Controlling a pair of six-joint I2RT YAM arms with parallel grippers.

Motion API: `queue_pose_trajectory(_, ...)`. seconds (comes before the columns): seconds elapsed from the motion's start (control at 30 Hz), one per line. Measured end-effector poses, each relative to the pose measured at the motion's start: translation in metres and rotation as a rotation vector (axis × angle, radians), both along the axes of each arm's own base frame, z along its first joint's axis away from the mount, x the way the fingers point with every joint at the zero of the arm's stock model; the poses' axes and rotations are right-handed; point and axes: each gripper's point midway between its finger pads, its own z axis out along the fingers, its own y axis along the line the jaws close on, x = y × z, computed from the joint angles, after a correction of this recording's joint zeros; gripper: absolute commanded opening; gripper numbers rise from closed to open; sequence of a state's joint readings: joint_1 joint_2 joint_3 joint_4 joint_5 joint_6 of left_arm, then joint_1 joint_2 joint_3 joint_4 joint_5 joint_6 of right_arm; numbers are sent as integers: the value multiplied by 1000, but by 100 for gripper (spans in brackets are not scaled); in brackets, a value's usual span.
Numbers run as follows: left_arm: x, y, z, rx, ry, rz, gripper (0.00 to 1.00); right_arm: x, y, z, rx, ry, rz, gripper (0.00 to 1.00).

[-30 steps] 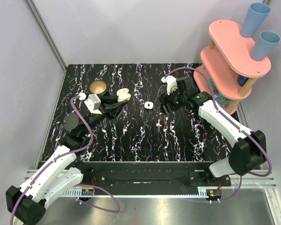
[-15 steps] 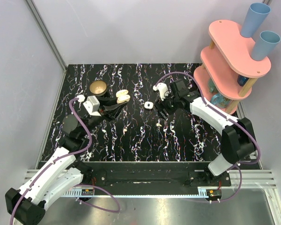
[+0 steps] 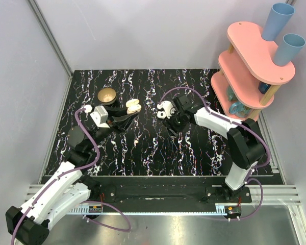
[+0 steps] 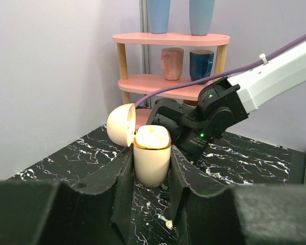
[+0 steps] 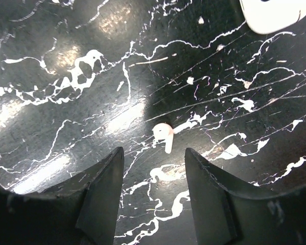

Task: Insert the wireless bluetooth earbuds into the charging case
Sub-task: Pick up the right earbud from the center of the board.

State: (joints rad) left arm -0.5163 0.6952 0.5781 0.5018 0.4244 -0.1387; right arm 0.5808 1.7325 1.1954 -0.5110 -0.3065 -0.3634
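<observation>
Left claw (image 4: 152, 171) clamped tight on case (image 4: 151, 155). Case stands upright between fingers, lid (image 4: 119, 125) swung open to left. Right claw (image 5: 154, 153) low over table (image 5: 51, 51), jaws partly apart, holding nothing. One earbud (image 5: 163, 135) lies on table between right fingers, touching neither. White rounded item (image 5: 273, 13) lies farther off on table.

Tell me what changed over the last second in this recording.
The right gripper swung left and nearer the arms' bases. It now hangs over the loose earbud, which lies on the table between its open jaws, untouched. Nothing was taken hold of or let go. The left gripper stayed shut on the open charging case, and the brass bowl kept its place.
</observation>
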Motion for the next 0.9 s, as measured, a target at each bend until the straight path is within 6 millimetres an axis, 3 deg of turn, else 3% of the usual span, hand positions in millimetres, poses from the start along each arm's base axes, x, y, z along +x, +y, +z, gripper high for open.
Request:
queue_pose_trajectory(0.3,0,1,-3,10,3,4,0,0,-5,-32,-68,49,-13,54)
queue_pose_trajectory(0.9,0,1,-7,22,13,8,0,7,-1,-44,-79,46,-15,48)
